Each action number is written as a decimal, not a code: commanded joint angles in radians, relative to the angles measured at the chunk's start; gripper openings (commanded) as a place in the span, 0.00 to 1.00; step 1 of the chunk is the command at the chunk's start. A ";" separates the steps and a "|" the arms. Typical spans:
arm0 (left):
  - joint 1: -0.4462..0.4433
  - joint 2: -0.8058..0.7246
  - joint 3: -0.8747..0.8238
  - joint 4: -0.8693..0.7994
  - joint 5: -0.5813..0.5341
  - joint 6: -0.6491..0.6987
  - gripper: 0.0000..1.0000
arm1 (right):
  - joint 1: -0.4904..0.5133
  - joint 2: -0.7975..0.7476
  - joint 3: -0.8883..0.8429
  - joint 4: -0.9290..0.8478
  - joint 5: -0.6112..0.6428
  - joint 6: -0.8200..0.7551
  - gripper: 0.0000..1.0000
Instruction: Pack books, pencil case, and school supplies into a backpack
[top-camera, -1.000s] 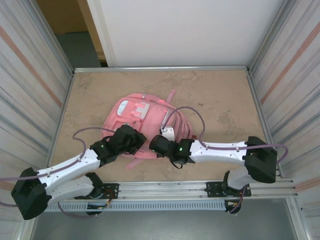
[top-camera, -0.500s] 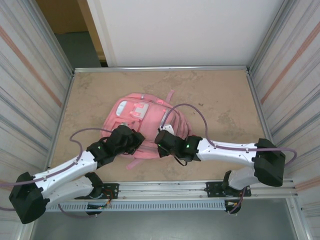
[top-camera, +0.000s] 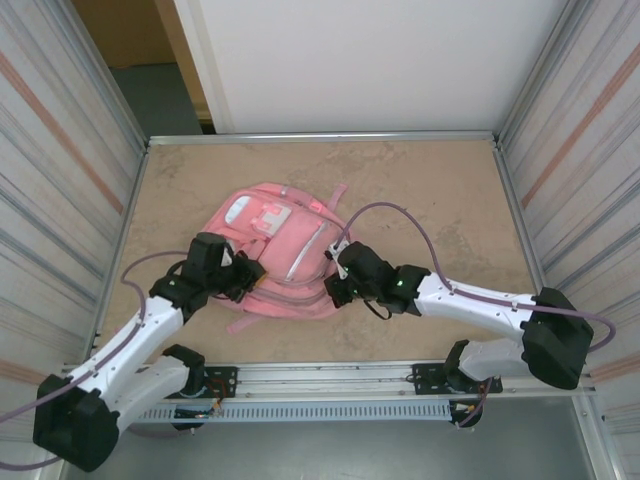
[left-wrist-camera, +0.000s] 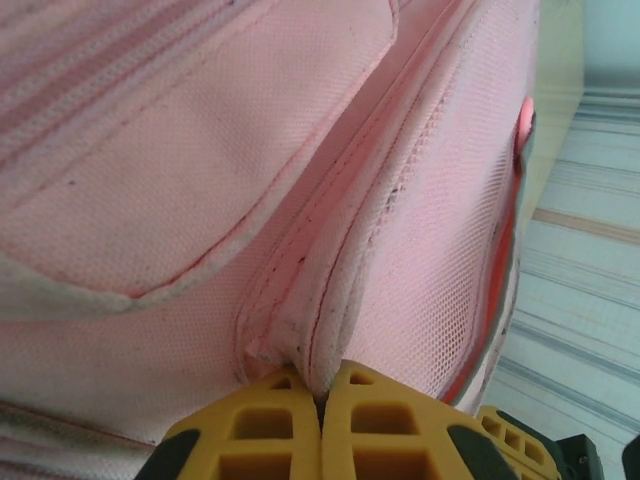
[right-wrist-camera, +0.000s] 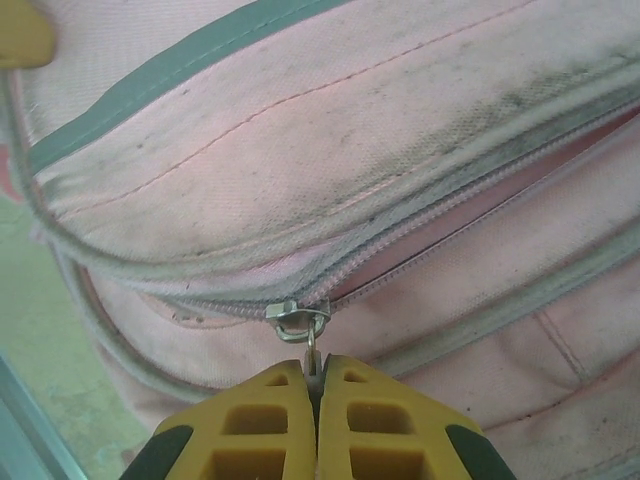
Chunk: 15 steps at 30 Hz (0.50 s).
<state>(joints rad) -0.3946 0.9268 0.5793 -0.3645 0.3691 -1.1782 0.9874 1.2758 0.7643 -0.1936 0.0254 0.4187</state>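
The pink backpack (top-camera: 290, 250) lies flat in the middle of the table. My left gripper (top-camera: 250, 275) is at its left side, shut on a raised fold of pink fabric (left-wrist-camera: 330, 300) along a seam. In the left wrist view this gripper (left-wrist-camera: 320, 395) has its yellow fingers pressed together on the fold. My right gripper (top-camera: 335, 288) is at the bag's right side. In the right wrist view it (right-wrist-camera: 315, 372) is shut on the metal zipper pull hanging from the slider (right-wrist-camera: 298, 320). The zipper gapes to the right of the slider. The books, pencil case and school supplies are hidden.
A pink strap (top-camera: 341, 195) trails off behind the backpack. Bare tan tabletop (top-camera: 440, 200) stretches to the back and right. Corrugated walls (top-camera: 60, 200) close in both sides, and a metal rail (top-camera: 330, 375) runs along the near edge.
The right gripper closed fully on the zipper pull and shifted right. The left gripper moved left and back with its pinch of fabric, and the backpack turned and stretched between them.
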 joint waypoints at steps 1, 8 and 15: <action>0.054 0.098 0.102 -0.045 -0.010 0.175 0.00 | -0.016 0.024 0.021 -0.082 -0.007 -0.067 0.00; 0.113 0.437 0.326 0.048 0.125 0.272 0.12 | 0.003 0.094 0.063 0.000 -0.088 -0.017 0.00; 0.154 0.645 0.588 -0.027 0.197 0.342 0.49 | 0.007 0.176 0.098 0.072 -0.164 0.043 0.00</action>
<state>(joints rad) -0.2600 1.5688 1.0897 -0.4042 0.5243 -0.8936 0.9813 1.4261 0.8307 -0.1246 -0.0486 0.4305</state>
